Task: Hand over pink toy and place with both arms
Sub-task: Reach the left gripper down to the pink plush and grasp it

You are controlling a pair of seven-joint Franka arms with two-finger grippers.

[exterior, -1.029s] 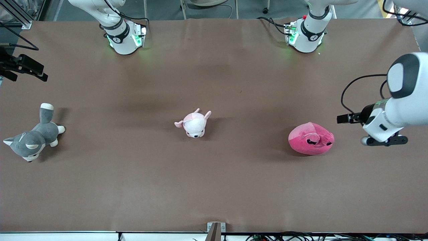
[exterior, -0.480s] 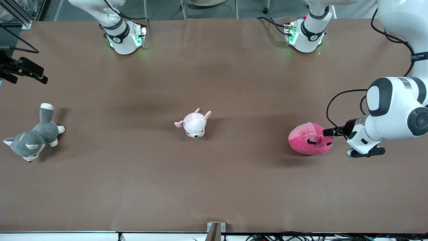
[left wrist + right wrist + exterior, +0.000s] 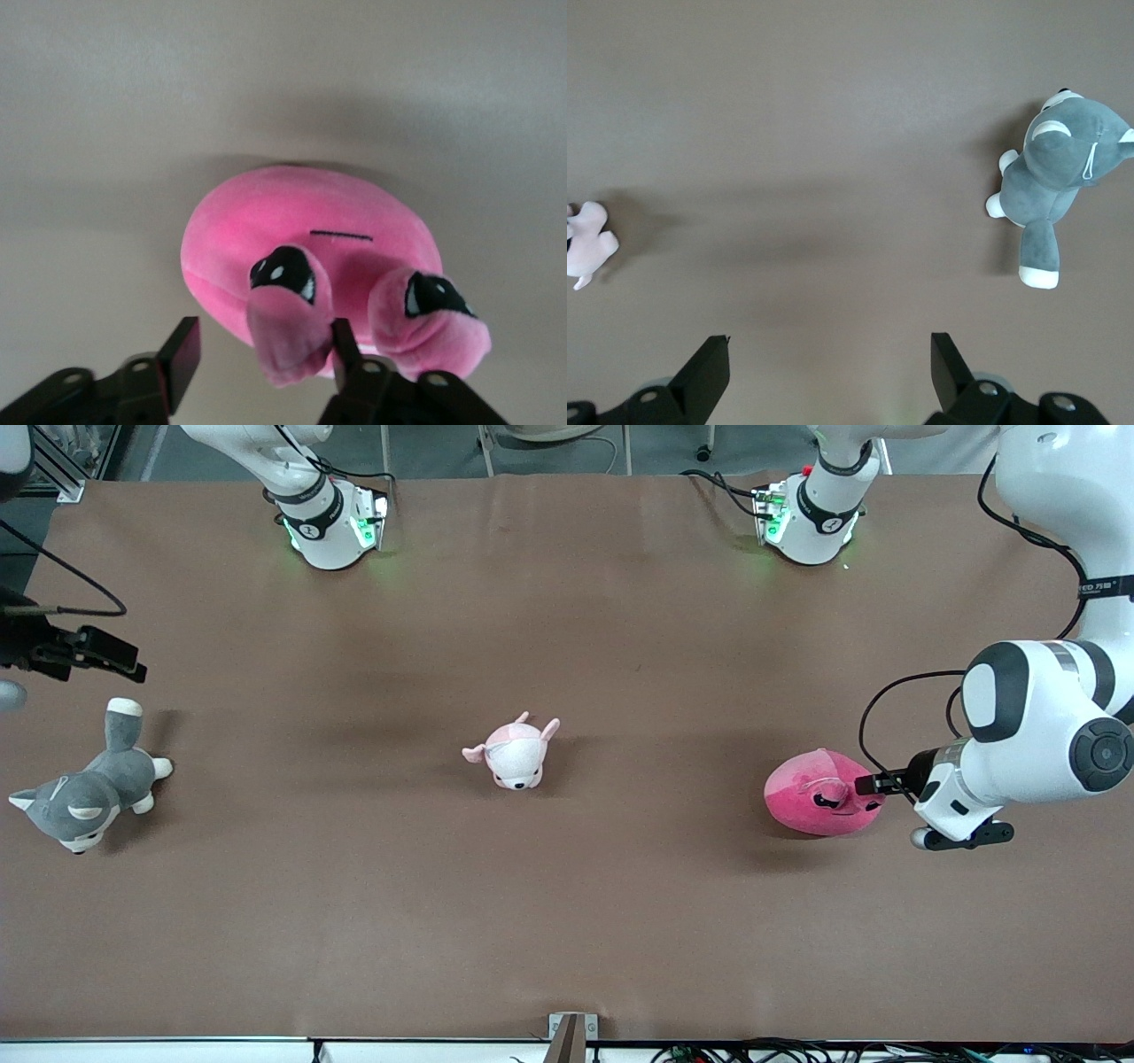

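Note:
The pink toy [image 3: 819, 797] lies on the brown table toward the left arm's end, face up with sleepy dark eyes. In the left wrist view the pink toy [image 3: 301, 230] fills the middle. My left gripper [image 3: 873, 784] is low beside the toy and open. In the left wrist view my left gripper [image 3: 263, 354] has one of the toy's small ears between its fingers, the ear against one finger [image 3: 344, 347]. My right gripper [image 3: 97, 657] hangs open and empty over the right arm's end of the table; it shows open in the right wrist view [image 3: 830, 363].
A pale pink-and-white animal plush [image 3: 514, 751] lies mid-table and shows in the right wrist view [image 3: 586, 243]. A grey-and-white husky plush [image 3: 84, 797] lies at the right arm's end, under the right gripper's view [image 3: 1054, 173]. Bare brown table [image 3: 567, 912] lies toward the camera.
My left gripper has come down and moved in to the pink toy, reaching its ear. My right gripper has shifted a little toward the husky plush. The toys have not moved.

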